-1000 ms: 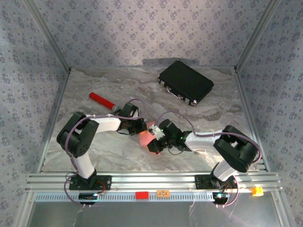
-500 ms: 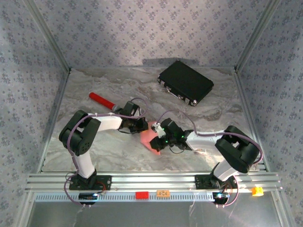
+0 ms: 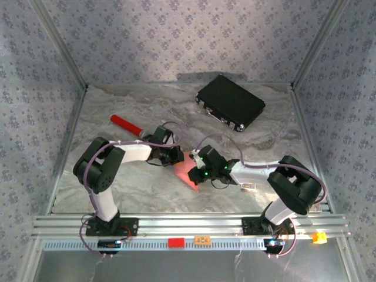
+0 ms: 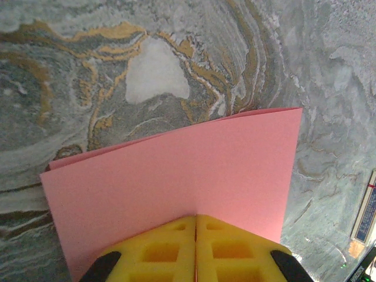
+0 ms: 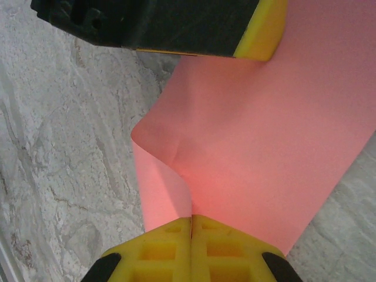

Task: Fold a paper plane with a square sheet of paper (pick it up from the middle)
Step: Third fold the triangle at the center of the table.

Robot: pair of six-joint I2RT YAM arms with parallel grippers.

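Paper (image 4: 176, 170) mid first fold, left pincer (image 4: 195, 218) and right pincer (image 5: 191, 220) both clamped on it; pressing flat next, probably.

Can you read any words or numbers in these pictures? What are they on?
Nothing can be read.
Small printed card near the pink paper: print too blurred.
Orange label on the front rail: marks too small.

Left tool (image 4: 195, 226) close beside right tool (image 5: 191, 226)
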